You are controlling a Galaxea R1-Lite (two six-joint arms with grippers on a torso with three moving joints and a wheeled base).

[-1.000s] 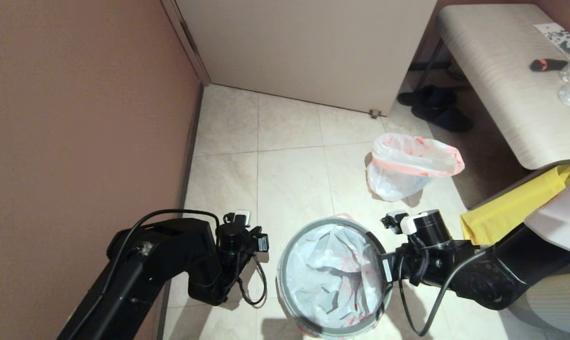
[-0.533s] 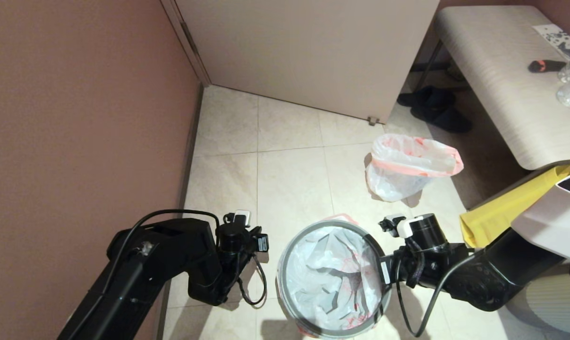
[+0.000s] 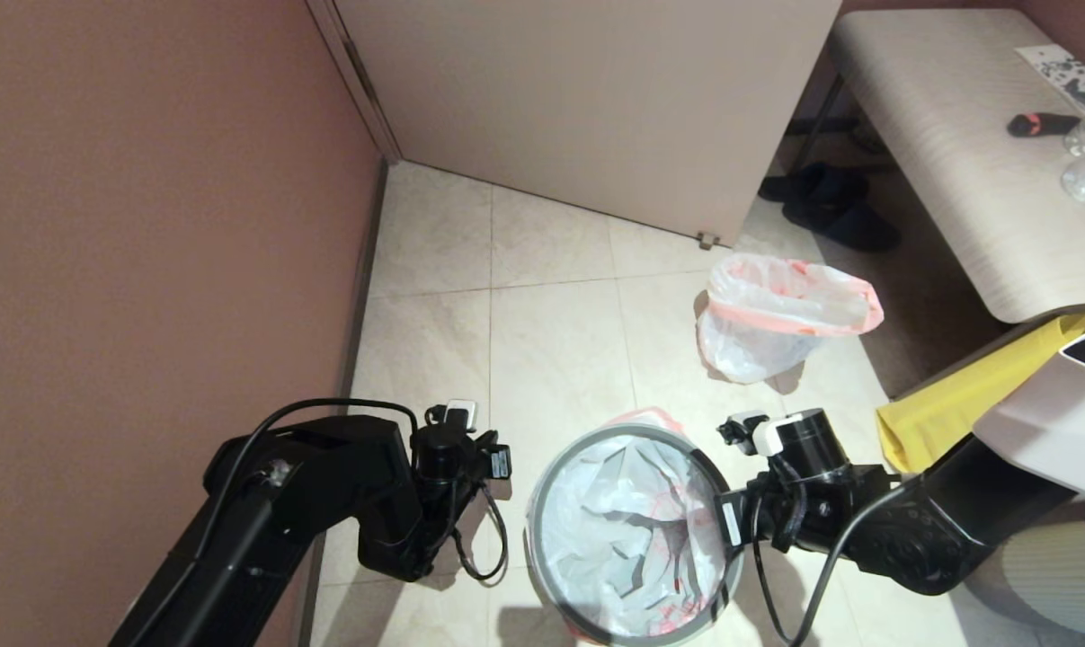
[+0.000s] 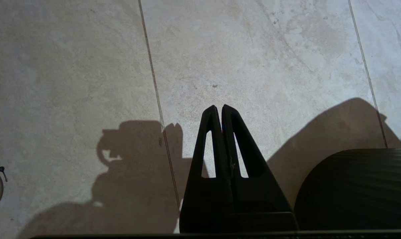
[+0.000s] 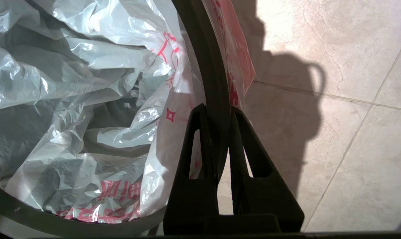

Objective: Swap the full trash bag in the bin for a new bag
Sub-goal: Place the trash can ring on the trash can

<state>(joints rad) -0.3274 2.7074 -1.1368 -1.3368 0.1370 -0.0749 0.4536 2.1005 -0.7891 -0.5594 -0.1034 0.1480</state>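
Right wrist view: your right gripper [image 5: 220, 111] has its jaws clamped on the grey ring rim [image 5: 207, 66] of the small round black bin [image 3: 627, 535], near centre. Stiff ring, slippery thin white new bag [image 5: 87, 99] inside; left gripper [image 4: 219, 111], jaws together, idles left.

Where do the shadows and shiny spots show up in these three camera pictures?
Head view: soft shadows lie on the pale tiled floor under both arms. Left wrist view: the shut left gripper hangs above dark, sharp-edged shadows on the tiles. Right wrist view: bright glare on the crinkled translucent white plastic bag; the right gripper pinches the grey ring rim.
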